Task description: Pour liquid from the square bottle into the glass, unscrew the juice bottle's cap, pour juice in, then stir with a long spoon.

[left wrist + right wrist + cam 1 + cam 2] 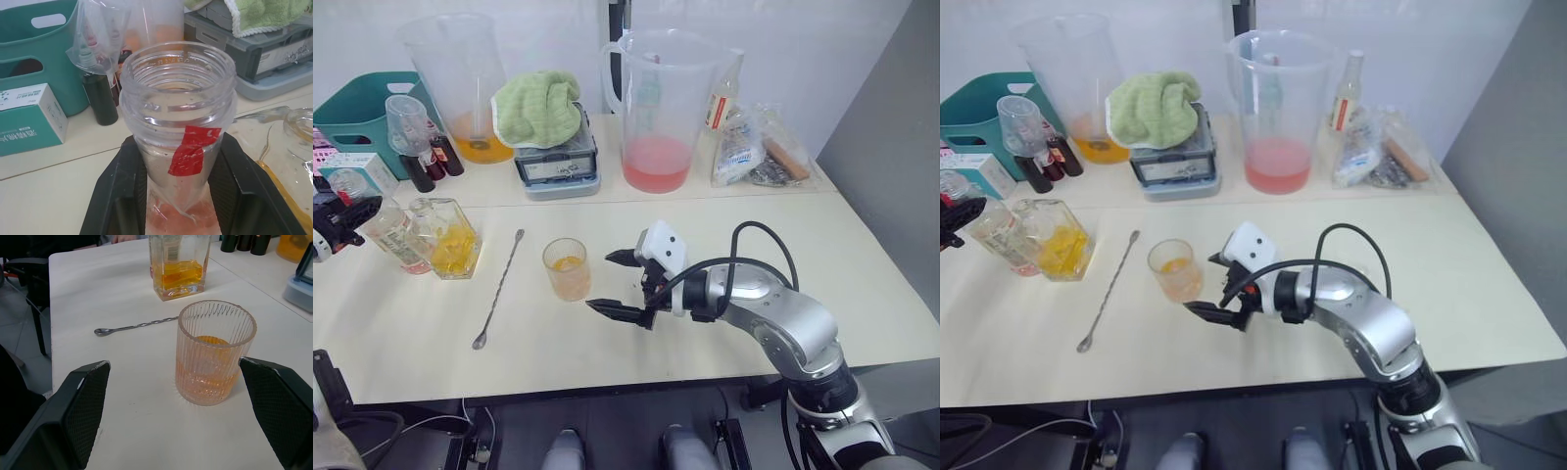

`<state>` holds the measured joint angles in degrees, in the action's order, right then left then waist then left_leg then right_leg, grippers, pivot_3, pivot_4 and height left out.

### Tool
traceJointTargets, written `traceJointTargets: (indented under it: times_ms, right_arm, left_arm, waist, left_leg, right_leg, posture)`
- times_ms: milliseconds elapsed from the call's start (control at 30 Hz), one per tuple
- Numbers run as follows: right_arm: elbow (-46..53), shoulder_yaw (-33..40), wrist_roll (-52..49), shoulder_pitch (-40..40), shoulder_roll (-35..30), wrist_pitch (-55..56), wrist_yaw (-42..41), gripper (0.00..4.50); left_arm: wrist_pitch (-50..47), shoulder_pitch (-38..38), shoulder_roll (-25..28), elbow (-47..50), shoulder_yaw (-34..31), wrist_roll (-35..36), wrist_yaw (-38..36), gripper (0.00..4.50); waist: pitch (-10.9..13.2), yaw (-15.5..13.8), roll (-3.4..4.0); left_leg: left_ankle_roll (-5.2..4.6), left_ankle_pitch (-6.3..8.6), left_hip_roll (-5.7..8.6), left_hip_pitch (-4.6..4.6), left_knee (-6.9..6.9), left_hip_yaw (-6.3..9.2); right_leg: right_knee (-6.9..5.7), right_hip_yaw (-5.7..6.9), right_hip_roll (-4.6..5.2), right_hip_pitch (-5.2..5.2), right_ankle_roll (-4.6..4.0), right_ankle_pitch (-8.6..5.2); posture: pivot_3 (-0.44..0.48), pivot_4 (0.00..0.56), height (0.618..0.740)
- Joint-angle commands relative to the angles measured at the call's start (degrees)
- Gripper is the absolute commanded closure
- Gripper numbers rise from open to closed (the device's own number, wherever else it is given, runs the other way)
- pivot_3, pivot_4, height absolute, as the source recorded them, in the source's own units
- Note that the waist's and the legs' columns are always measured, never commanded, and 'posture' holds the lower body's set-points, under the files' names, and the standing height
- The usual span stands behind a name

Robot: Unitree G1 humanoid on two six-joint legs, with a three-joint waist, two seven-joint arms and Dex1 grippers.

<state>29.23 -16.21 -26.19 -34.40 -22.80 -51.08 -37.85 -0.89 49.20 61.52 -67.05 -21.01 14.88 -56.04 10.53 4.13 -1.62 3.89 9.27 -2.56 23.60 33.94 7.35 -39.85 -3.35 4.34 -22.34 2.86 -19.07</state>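
Step in hand: juice looks already poured; judged next, the long spoon must be picked up for stirring, gripped high and kept upright.
Left gripper: at the far left, clamped on the uncapped juice bottle, little juice left.
Square bottle: left of the spoon, yellow-orange liquid low.
Glass: centre, partly filled, orange.
Right gripper: fingers apart, just right of the glass.

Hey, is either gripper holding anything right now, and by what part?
The left gripper holds the uncapped juice bottle below its threaded neck. The right gripper is open beside the glass, holding nothing.
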Motion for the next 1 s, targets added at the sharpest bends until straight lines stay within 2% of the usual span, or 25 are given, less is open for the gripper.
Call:
traceJointTargets:
  times_ms: [33, 233, 467, 700, 767, 867, 1000]
  right_arm:
    - [2.14, 1.56, -1.51, 0.24, 0.22, -0.39, 0.51, 0.00]
    - [2.14, 2.07, -1.55, 0.37, -0.25, -0.46, 0.60, 0.00]
    - [2.92, 3.61, -1.93, 1.20, -1.42, -0.87, 0.69, 0.00]
    - [4.10, 9.51, -3.48, 4.61, -5.15, -1.12, 1.69, 0.00]
    - [4.36, 15.19, -4.22, 7.82, -7.34, -0.33, 1.95, 0.00]
    - [4.01, 23.38, -4.61, 13.65, -10.74, 2.29, 1.42, 0.00]
    - [1.03, 34.19, -4.58, 23.88, -13.79, 7.19, -0.17, 0.00]
  left_arm:
    - [-1.28, -0.52, 1.69, -1.02, -0.94, 0.06, 0.94, 2.08]
    - [-2.12, -0.58, 3.39, 0.14, -3.58, 2.65, -1.82, 0.06]
    - [-5.96, -6.65, 6.70, 5.22, -8.72, 7.30, -7.99, 0.02]
    - [-14.29, -24.61, 8.24, 15.50, -19.86, 14.74, -14.84, 0.02]
    - [-16.46, -34.15, 6.77, 21.03, -24.95, 16.91, -18.44, 0.02]
    - [-15.47, -47.23, 2.76, 28.64, -29.24, 17.22, -20.48, 0.02]
    - [-11.47, -56.20, -2.99, 33.26, -31.96, 17.04, -19.19, 0.02]
  waist:
    - [0.00, 0.02, 0.00]
    - [0.00, -0.03, -0.02]
    - [0.01, -0.02, -0.01]
    - [0.01, -0.06, -0.01]
    - [0.02, -0.14, 0.00]
    - [0.04, -0.42, 0.06]
    - [0.02, -1.30, 0.05]
  left_leg:
    - [0.00, 0.00, 0.00, -0.02, 0.00, -0.01]
    - [0.00, 0.00, -0.01, 0.07, 0.01, -0.01]
    - [0.02, -0.01, -0.02, 0.10, -0.02, 0.00]
    - [0.02, -0.01, -0.08, 0.10, -0.06, -0.05]
    - [0.02, -0.01, -0.08, 0.12, -0.06, -0.05]
    - [0.02, -0.01, -0.07, 0.12, -0.12, -0.13]
    - [0.00, 0.01, -0.08, 0.02, -0.13, -0.21]
  right_leg:
    - [-0.02, 0.00, -0.01, 0.00, 0.00, 0.00]
    - [0.00, 0.00, -0.01, -0.01, 0.00, 0.00]
    - [0.06, 0.00, 0.00, -0.03, 0.00, 0.00]
    - [0.12, 0.00, -0.01, -0.03, 0.00, 0.00]
    - [0.15, 0.00, 0.01, -0.03, 0.00, 0.00]
    - [0.36, -0.03, 0.08, 0.02, 0.00, 0.00]
    - [0.42, -0.06, 0.07, 0.10, -0.01, 0.00]
  posture:
    - [0.000, 0.150, 0.740]
    - [0.000, 0.150, 0.740]
    - [0.000, 0.150, 0.740]
    - [0.000, 0.150, 0.740]
    - [0.000, 0.150, 0.740]
    - [0.000, 0.150, 0.740]
    - [0.000, 0.150, 0.740]
